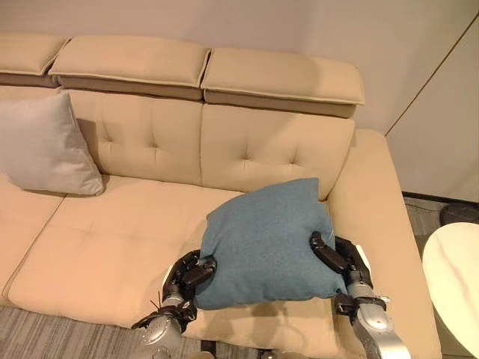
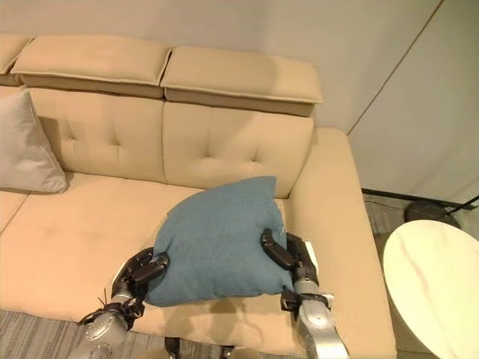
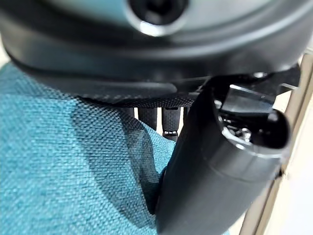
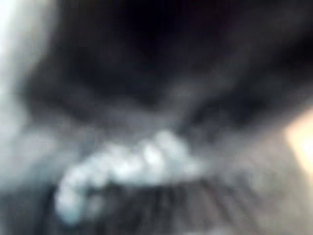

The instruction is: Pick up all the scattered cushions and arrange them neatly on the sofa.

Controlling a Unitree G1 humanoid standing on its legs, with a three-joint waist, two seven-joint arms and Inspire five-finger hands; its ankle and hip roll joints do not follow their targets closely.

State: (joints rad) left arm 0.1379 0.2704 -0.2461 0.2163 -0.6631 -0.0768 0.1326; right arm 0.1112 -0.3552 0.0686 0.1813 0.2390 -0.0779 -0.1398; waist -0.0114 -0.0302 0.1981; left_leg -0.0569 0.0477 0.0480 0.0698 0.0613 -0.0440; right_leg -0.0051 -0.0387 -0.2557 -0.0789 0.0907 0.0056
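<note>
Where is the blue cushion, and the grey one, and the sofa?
blue cushion (image 1: 262,239), left eye view, middle of its face.
grey cushion (image 1: 41,146), left eye view, its middle.
sofa (image 1: 112,239), left eye view, bare seat.

You get soft, even, warm light on the sofa (image 1: 112,247), with no glare. A faint shadow lies under the blue cushion (image 1: 266,239), just below the left hand (image 1: 191,273) and its thumb. Your right wrist view is blurred throughout; the left wrist view blurs nearest the lens.
</note>
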